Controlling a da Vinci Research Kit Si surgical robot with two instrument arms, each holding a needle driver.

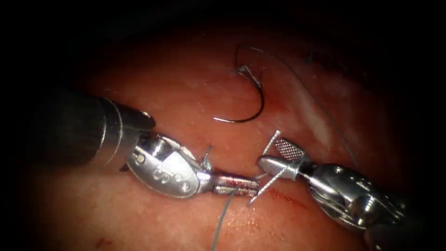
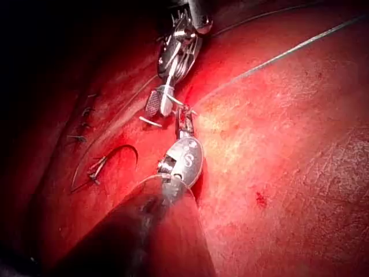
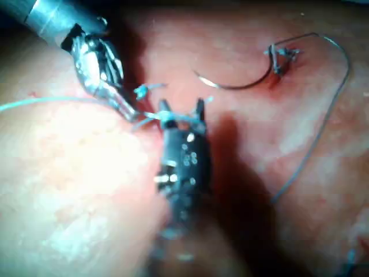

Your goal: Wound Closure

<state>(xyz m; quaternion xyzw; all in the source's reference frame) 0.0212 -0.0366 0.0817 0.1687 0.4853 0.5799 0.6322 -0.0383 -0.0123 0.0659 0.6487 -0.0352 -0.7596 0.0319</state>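
The needle [image 1: 251, 104] lies loose on the tissue [image 1: 186, 83], well above both my tools. My left tool [image 1: 241, 184] is clamped on the thread [image 1: 222, 223]; my right tool [image 1: 274, 155] gapes open, holding nothing.

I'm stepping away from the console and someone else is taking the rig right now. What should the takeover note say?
Left tool: jaws shut on the thread, close to the cut.
Right tool: jaws open around thread strands at the cut, clamping nothing.
Needle: lying free on the tissue above the cut, held by neither tool. Its thread end sits beside an earlier stitch; whether that end is in the tissue, I cannot tell.
Done: stitches with cut ends are already placed.
Left: the thread at the cut between the two tools is still uncut, and the needle is still attached to its thread.
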